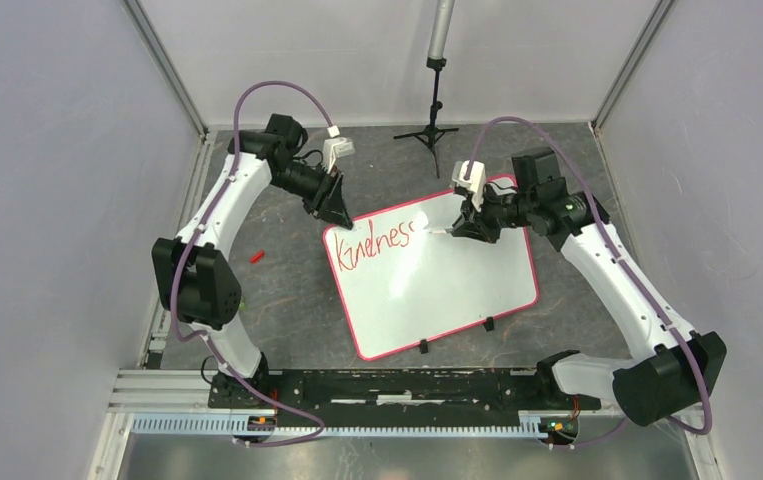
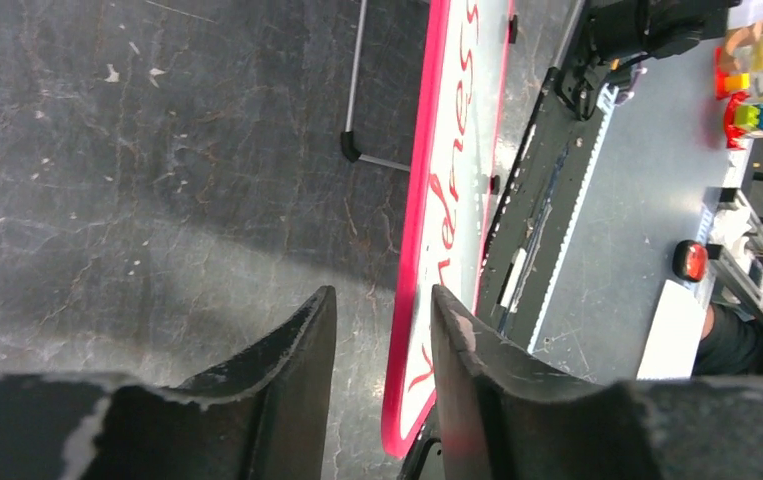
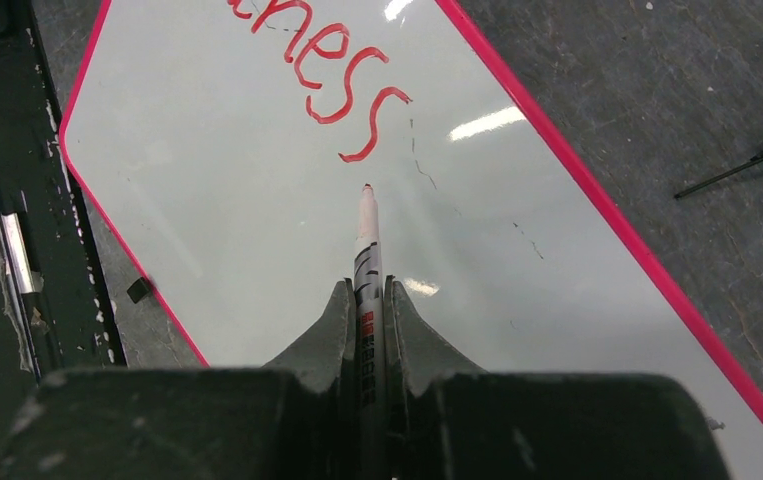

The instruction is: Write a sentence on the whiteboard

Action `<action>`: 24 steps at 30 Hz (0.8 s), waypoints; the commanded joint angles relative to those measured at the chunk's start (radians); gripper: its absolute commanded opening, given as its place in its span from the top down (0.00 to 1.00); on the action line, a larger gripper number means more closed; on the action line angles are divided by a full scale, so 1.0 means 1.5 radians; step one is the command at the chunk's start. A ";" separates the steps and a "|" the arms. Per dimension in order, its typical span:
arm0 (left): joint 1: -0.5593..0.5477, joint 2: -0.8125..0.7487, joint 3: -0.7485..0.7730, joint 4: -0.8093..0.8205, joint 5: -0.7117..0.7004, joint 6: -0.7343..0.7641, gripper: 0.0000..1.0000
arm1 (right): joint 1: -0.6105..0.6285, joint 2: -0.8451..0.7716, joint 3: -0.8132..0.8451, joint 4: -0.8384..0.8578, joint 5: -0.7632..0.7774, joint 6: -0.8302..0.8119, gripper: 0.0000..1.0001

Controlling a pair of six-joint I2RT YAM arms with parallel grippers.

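The whiteboard (image 1: 437, 290) lies tilted on the dark table, with a pink-red rim. The sentence (image 1: 375, 248) on it reads "Kindness" in red, along the far-left part. My right gripper (image 1: 457, 230) is over the board's far edge, shut on a white marker (image 3: 366, 235). The marker's red tip sits just past the last "s" (image 3: 367, 120). My left gripper (image 1: 335, 212) is at the board's far-left corner. In the left wrist view its jaws (image 2: 382, 292) stand apart, with the whiteboard's rim (image 2: 419, 230) showing in the gap close to the right finger.
A small red cap (image 1: 256, 256) lies on the table left of the board. A black tripod stand (image 1: 435, 110) rises behind the board. Two black clips (image 1: 423, 347) sit on the board's near edge, above the black rail (image 1: 397, 385).
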 commanded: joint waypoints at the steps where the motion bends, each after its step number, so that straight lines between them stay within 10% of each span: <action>1: 0.000 -0.025 -0.049 0.044 0.081 -0.035 0.52 | -0.016 -0.005 0.041 -0.002 -0.014 -0.009 1.00; 6: 0.003 -0.041 -0.115 0.115 0.110 -0.087 0.56 | -0.023 0.003 0.048 0.004 -0.028 0.000 1.00; 14: 0.003 -0.004 -0.078 -0.001 0.108 0.012 0.97 | -0.035 0.006 0.054 -0.021 -0.016 -0.028 1.00; 24: 0.002 0.016 -0.043 -0.187 0.037 0.153 0.97 | -0.050 0.002 0.042 -0.051 -0.039 -0.060 1.00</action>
